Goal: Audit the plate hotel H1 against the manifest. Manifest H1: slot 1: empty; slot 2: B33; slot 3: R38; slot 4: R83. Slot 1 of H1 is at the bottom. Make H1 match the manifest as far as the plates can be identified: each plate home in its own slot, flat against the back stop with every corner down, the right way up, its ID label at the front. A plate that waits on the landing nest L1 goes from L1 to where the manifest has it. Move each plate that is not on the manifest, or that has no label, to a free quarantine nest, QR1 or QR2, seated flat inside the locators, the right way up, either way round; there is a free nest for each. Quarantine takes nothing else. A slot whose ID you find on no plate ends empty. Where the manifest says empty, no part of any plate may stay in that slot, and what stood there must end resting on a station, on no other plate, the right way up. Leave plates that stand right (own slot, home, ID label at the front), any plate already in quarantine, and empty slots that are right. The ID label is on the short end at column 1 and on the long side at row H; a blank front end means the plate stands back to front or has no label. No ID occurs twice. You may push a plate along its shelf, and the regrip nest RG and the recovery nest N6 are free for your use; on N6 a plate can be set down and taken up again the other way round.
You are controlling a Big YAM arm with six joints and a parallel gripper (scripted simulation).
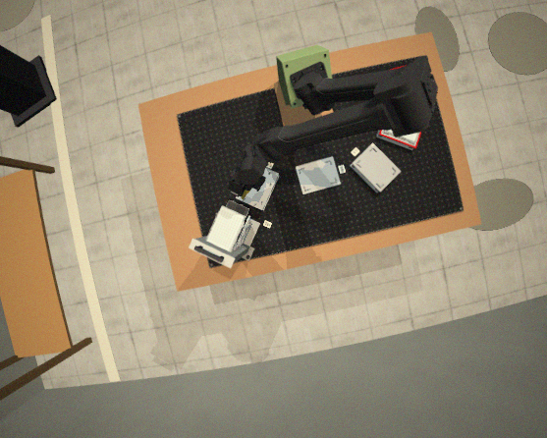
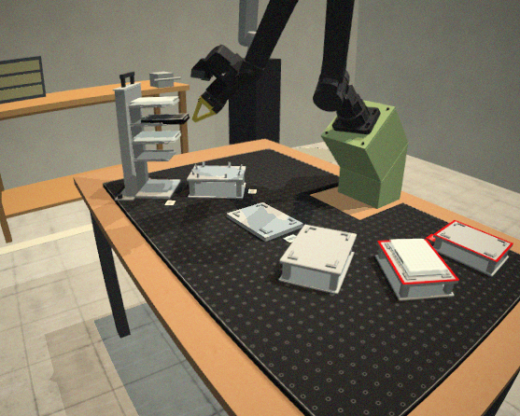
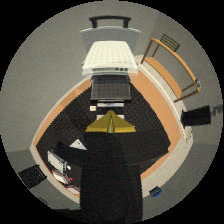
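Observation:
The grey plate hotel H1 (image 2: 138,135) stands at the table's far left corner. A white plate (image 2: 155,100) lies on its top shelf. A black plate (image 2: 165,118) lies on the shelf below and sticks out at the front. A pale plate (image 2: 157,136) lies on the shelf under that. I cannot tell whether the lowest shelf (image 2: 154,155) holds anything. My gripper (image 2: 202,112) has yellow fingertips that are shut and empty, just in front of the black plate's front end and level with it. In the wrist view the fingertips (image 3: 110,123) point at the black plate (image 3: 111,89) under the white plate (image 3: 109,56).
A nest with upright pins (image 2: 217,180) stands beside the hotel. A flat nest (image 2: 263,220) and a grey block nest (image 2: 318,257) lie mid-table. Two red-edged quarantine nests are at the right: one (image 2: 417,267) holds a white plate, the other (image 2: 472,243) is bare. The green arm base (image 2: 370,156) is behind.

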